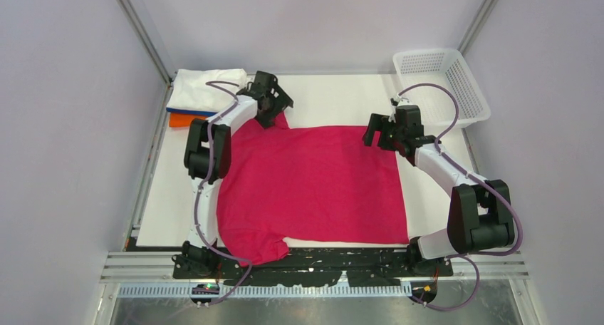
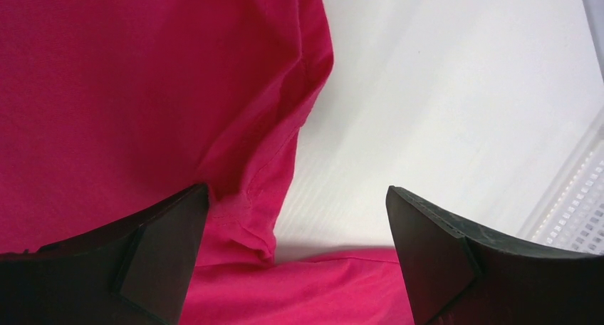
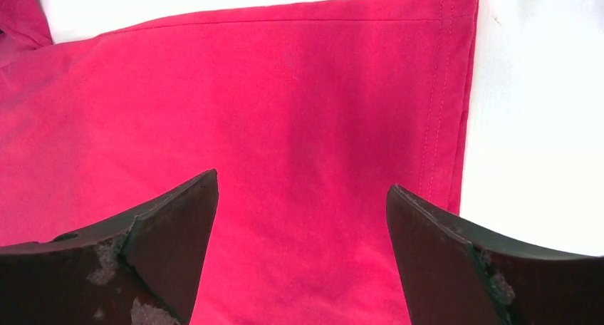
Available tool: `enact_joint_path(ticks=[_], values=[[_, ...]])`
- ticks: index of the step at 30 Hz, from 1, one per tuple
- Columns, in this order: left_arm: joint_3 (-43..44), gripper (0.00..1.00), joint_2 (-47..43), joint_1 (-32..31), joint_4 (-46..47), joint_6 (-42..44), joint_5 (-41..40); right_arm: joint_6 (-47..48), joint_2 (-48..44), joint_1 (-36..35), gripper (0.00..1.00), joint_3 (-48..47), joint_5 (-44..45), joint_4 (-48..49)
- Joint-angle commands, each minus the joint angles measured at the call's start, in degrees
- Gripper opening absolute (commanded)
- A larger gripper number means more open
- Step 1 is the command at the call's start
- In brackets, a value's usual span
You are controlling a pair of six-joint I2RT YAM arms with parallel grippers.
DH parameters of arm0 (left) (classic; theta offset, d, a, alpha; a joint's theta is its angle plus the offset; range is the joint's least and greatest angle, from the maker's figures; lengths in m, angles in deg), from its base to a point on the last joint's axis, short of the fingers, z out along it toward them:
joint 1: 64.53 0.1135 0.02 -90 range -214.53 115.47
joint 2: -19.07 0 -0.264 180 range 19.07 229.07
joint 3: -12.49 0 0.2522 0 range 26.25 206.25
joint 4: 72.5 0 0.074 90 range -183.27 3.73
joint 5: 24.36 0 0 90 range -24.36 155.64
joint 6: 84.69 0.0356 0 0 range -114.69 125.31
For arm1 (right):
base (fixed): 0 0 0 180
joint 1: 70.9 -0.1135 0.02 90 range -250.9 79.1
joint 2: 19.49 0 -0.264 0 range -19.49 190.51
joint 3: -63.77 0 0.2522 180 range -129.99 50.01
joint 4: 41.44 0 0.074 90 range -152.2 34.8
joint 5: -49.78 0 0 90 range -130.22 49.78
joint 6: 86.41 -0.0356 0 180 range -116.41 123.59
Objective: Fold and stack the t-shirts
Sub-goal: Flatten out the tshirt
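on the tabletop [image 1: 335,97]: the magenta-red t-shirt [image 1: 313,186] is lying spread flat, hem toward my right and sleeves toward my left; i am judging it laid out this way for a first fold.
at the far left corner: the white t-shirt [image 1: 206,88] is sitting folded on the blue t-shirt [image 1: 186,112] and the orange t-shirt [image 1: 181,120], forming the stack this one is due to join.
left pincer [image 2: 296,197]: it is hovering with jaws apart, gripping nothing, over the far sleeve where it meets the body, since that edge is needing a hold.
right pincer [image 3: 303,182]: it is hanging wide apart and empty above the far hem corner, pairing with the left so that, i am guessing, both can be lifting one long edge.
risk: the sleeve is bunching at its seam, so a pinch there may be catching two layers.
basket [image 1: 441,79]: it is standing at the far right corner, playing no part.
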Motion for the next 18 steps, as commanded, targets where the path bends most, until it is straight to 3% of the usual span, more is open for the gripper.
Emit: enact_joint_path(ticks=[1,7,14,18], values=[[1.7,1.0,-0.2,-0.7,3.9,-1.8,2.9,0.6,-2.4,0.4,0.95,-1.4,1.5,0.9],[2.0,1.0,1.7,-3.6,12.3,-5.7,6.0,0.4,-2.2,0.5,0.95,-1.5,1.3,1.0],[18.5,1.0,10.7,-6.5,11.4,-4.0,7.6,0.7,-3.1,0.8,0.95,-0.9,1.2,0.9],[21.6,1.0,9.0,-6.7,8.4,1.3,9.0,0.8,-3.2,0.9,0.95,-0.7,0.4,1.0]])
